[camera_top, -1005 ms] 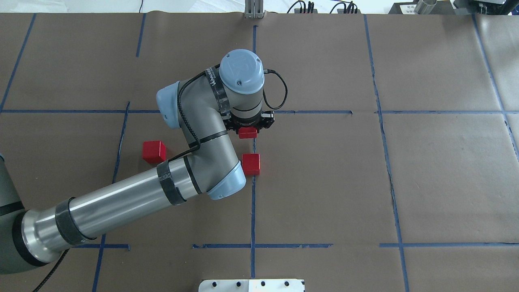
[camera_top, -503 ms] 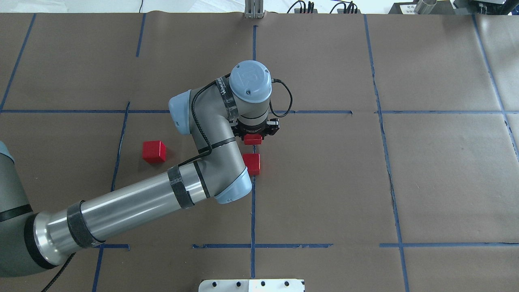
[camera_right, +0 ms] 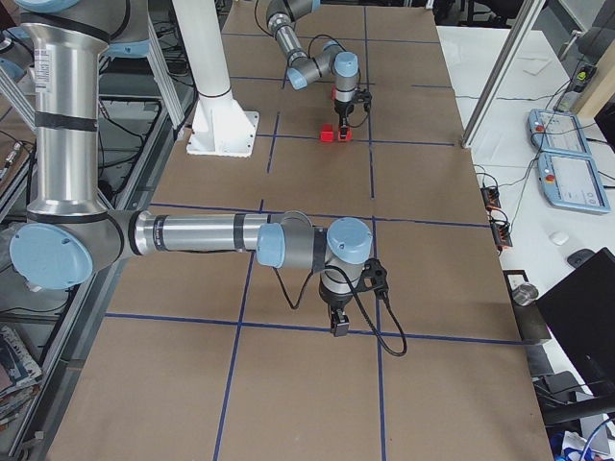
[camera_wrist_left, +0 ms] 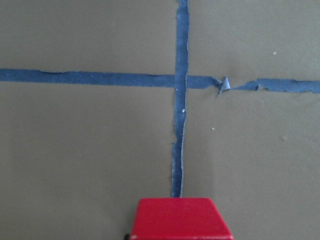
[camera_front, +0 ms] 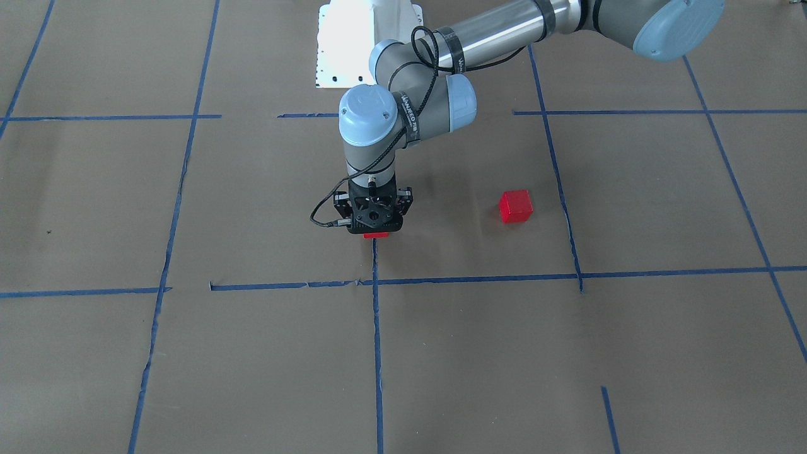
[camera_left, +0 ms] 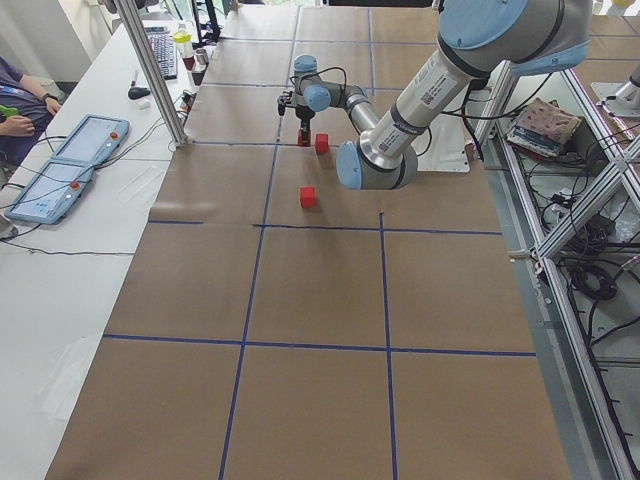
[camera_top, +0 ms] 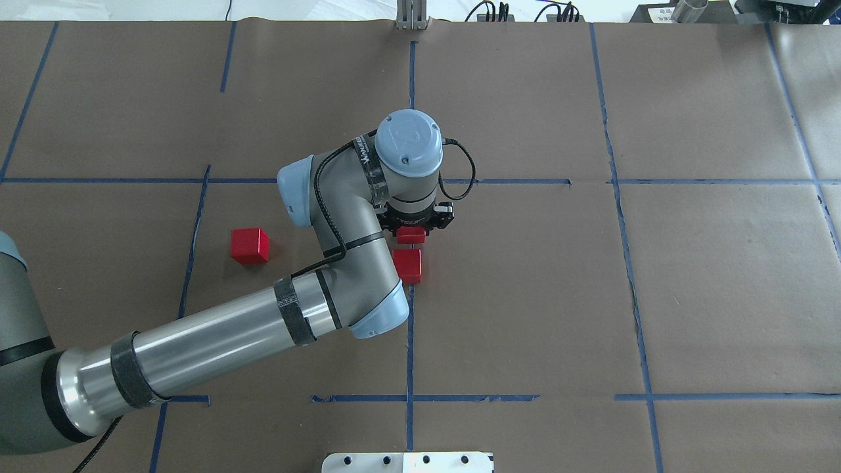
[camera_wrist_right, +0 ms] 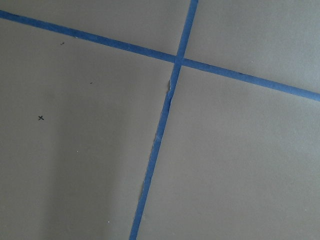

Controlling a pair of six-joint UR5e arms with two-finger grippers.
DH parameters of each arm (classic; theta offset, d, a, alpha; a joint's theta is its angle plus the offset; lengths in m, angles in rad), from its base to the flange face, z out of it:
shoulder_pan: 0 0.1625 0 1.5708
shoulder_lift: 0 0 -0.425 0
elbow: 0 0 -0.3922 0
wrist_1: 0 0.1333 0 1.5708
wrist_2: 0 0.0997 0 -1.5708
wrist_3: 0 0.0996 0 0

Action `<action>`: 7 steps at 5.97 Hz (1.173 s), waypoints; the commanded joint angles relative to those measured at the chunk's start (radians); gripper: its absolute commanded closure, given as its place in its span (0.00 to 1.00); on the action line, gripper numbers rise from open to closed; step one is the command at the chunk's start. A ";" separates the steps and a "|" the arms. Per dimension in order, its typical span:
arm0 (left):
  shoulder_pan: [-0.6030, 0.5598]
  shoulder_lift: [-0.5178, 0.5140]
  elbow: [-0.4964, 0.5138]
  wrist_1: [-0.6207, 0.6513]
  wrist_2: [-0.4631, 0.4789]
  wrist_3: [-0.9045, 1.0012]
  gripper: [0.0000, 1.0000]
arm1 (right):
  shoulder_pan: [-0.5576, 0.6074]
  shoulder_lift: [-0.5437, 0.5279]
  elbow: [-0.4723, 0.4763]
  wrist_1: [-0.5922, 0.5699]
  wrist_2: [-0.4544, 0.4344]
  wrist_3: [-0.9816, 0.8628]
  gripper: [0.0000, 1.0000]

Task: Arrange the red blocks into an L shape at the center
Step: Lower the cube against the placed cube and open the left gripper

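**At the centre line, one red block gripped by the left claw**

Over the middle of the brown paper surface (camera_top: 709, 295), the left claw (camera_top: 410, 231) is pointed straight down and is closed around the held red block (camera_top: 410, 235). Only a red strip of that block is seen under the claw in the front-facing view (camera_front: 376, 235), while its top face fills the bottom edge of the left wrist view (camera_wrist_left: 180, 218). The held red block is placed over the vertical tape line (camera_top: 410, 341) that splits the center (camera_top: 512, 295). It is carried low, but whether it touches the paper cannot be told.

Just on the robot's side of it, the second red block (camera_top: 407, 265) is set flat on the surface, with its right edge at the vertical tape line. A narrow gap is seen between these two blocks from overhead. Its lower left corner is covered by the left arm's elbow joint in that view.

Well apart, toward the robot's left, the third red block (camera_top: 250, 246) is found alone, inside the center and near its left tape border.

Far from the blocks, the right claw (camera_right: 338, 327) is held high over a tape crossing. It is shown only in the side view, so how far it is opened cannot be told.
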 commanded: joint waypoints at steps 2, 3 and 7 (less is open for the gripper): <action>0.007 0.003 0.001 0.003 -0.001 -0.001 0.89 | 0.000 0.002 0.000 0.000 0.000 0.000 0.00; 0.011 0.003 0.001 0.003 -0.001 -0.001 0.86 | 0.000 0.002 0.001 0.000 0.000 0.000 0.00; 0.016 0.012 0.001 0.003 -0.002 0.000 0.83 | -0.002 0.006 0.001 0.000 0.000 0.002 0.00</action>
